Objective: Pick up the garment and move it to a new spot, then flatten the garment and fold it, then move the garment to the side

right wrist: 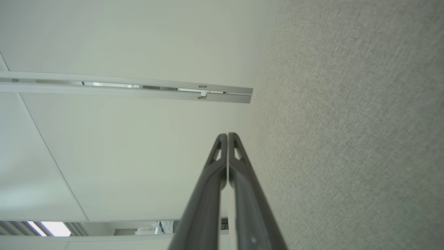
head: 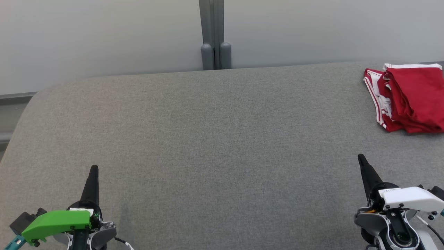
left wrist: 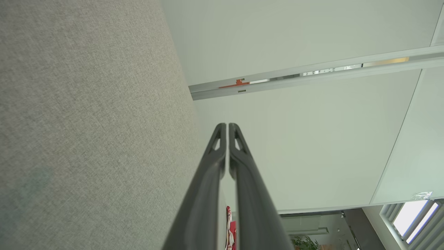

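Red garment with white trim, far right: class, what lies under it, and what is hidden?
The red garment with white trim lies on the grey woven fabric surface. Its bunched upper layers cover the lower folds and the surface beneath.

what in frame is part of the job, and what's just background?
Job:
- red garment, white trim, heaped at the far right
- left gripper, shut, holding nothing
- right gripper, shut, holding nothing
- grey fabric surface under the garment

Background:
- grey post behind the surface
- pale wall panels
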Controlling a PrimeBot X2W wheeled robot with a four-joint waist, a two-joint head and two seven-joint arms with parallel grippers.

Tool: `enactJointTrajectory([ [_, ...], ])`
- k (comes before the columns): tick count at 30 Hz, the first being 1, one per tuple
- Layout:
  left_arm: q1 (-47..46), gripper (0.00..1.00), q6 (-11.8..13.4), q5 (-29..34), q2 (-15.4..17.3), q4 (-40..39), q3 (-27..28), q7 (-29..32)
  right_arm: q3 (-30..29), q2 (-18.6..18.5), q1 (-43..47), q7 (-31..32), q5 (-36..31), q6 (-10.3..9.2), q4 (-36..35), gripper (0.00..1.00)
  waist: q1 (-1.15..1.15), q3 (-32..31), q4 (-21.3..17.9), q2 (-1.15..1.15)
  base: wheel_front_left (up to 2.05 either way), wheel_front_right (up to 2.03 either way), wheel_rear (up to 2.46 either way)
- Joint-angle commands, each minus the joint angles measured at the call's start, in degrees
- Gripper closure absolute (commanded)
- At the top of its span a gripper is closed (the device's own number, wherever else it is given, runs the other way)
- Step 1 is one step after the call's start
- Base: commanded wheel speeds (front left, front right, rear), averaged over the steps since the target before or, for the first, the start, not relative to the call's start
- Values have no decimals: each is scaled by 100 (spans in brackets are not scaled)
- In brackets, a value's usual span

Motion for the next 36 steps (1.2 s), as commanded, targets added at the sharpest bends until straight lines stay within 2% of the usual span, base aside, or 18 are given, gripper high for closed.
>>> enactJointTrajectory([
  [1, -128, 100, -24, -136, 47, -33, 34, 37, -28, 0, -85, 49, 126, 3, 6, 100, 0, 2, -1, 0, 0, 0, 0],
  [18, -167, 100, -37, -843, 50, -38, 82, 221, -99, 31, -143, 239, 801, 2, 52, 100, 0, 26, -7, 0, 0, 0, 0],
  [36, -168, 100, -38, -819, 49, -38, 79, 226, -103, 35, -140, 238, 783, 2, 50, 100, 0, 27, -8, 0, 0, 0, 0],
])
